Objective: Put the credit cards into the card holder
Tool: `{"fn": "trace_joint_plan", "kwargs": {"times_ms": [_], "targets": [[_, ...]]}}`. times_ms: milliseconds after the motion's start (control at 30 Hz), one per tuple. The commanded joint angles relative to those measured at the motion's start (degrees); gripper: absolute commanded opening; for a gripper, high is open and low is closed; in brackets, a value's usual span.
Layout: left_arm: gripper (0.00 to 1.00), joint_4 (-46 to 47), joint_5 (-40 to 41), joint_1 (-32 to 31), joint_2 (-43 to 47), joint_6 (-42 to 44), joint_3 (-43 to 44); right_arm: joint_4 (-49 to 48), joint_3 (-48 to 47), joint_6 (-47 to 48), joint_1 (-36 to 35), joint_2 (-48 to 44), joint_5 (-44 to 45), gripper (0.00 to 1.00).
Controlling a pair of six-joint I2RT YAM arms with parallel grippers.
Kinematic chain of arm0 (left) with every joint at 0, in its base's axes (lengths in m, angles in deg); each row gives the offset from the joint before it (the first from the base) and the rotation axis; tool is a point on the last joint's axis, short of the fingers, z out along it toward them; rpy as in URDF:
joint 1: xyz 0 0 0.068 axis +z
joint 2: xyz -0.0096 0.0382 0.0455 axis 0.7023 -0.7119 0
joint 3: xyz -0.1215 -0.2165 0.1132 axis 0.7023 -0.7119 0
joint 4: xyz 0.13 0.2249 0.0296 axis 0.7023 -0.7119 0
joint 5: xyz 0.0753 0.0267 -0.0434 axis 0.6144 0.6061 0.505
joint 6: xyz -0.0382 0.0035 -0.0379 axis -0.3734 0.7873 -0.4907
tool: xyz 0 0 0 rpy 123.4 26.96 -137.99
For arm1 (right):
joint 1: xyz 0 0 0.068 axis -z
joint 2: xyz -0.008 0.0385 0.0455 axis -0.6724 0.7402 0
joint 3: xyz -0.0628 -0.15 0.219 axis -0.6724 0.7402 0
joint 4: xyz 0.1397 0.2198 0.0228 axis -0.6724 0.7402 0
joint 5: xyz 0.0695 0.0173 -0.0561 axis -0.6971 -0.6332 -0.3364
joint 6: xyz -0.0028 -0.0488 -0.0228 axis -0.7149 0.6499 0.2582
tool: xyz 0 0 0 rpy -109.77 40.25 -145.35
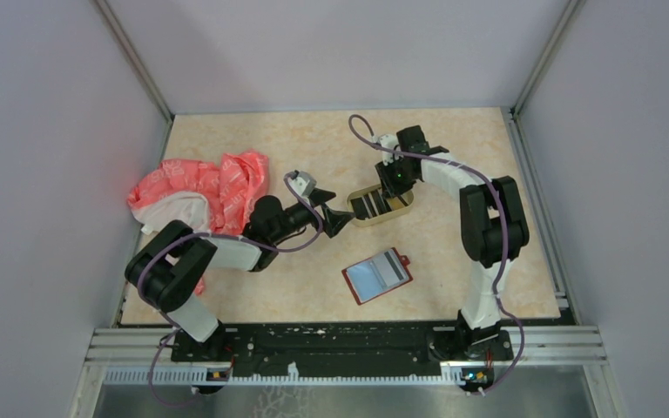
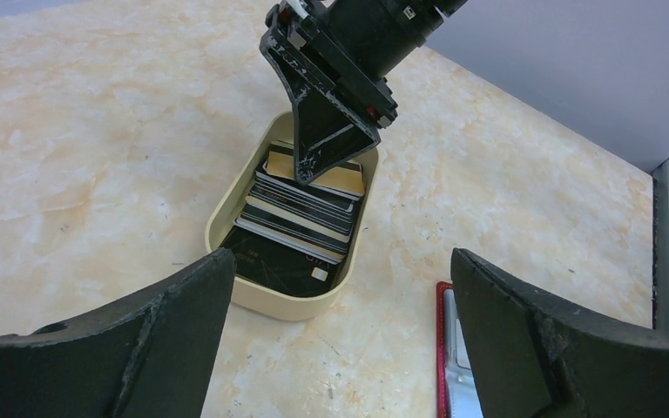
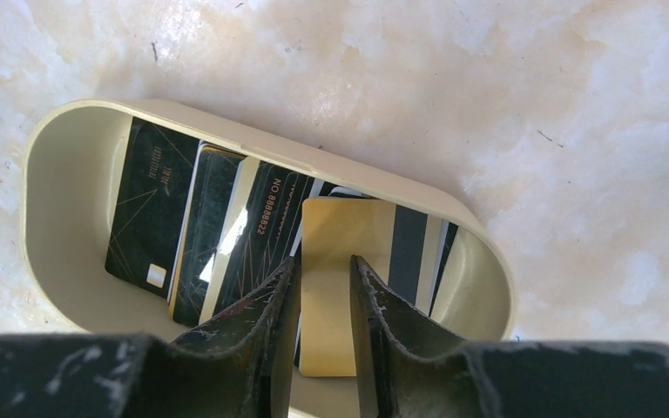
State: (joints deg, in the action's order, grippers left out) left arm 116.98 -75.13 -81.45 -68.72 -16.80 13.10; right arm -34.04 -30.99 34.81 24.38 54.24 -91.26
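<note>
Top view: card holder (image 1: 377,275) lies open, pale card inside, left gripper (image 1: 338,218) released beside tray (image 1: 375,221); left wrist: most credit cards (image 2: 300,218) stacked in tray; right wrist: right gripper (image 3: 322,272) jaws narrowed over gold card (image 3: 335,239), grasp cannot be told.

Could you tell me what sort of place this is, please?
Probably a robotics lab test cell: plain grey panel walls on aluminium frame posts enclose a marble-patterned table, with a black mounting rail along its near edge.
</note>
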Motion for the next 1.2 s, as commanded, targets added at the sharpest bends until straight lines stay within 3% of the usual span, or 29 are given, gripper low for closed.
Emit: {"fn": "trace_joint_plan", "kwargs": {"times_ms": [0, 133, 367, 467, 567, 800, 1167], "targets": [[0.99, 2.9, -1.6, 0.4, -0.6, 0.3, 0.0, -0.6, -1.5, -0.2, -0.4, -2.7, 1.6, 0.27], [0.99, 3.0, -1.7, 0.3, -0.6, 0.3, 0.0, -1.5, -0.7, 0.9, -0.5, -4.0, 4.6, 0.27], [0.99, 3.0, -2.0, 0.4, -0.8, 0.2, 0.1, -1.1, -0.5, 1.8, -0.8, -3.6, 3.5, 0.51], [0.99, 3.1, -2.1, 0.4, -0.8, 0.2, 0.0, -1.0, -0.7, 2.1, -1.5, -2.5, 4.4, 0.56], [0.99, 3.3, -2.2, 0.3, -0.7, 0.2, -0.1, -0.7, -1.2, 2.2, -1.8, -1.5, 6.6, 0.55], [0.99, 3.6, -2.4, 0.4, -0.6, 0.1, -0.3, -2.0, -0.4, 2.7, -1.8, -2.6, 11.2, 0.42], [0.99, 3.7, -2.3, 0.4, -0.6, 0.2, -0.3, -2.5, 0.0, 3.7, -1.8, -4.1, 13.3, 0.37]]}}
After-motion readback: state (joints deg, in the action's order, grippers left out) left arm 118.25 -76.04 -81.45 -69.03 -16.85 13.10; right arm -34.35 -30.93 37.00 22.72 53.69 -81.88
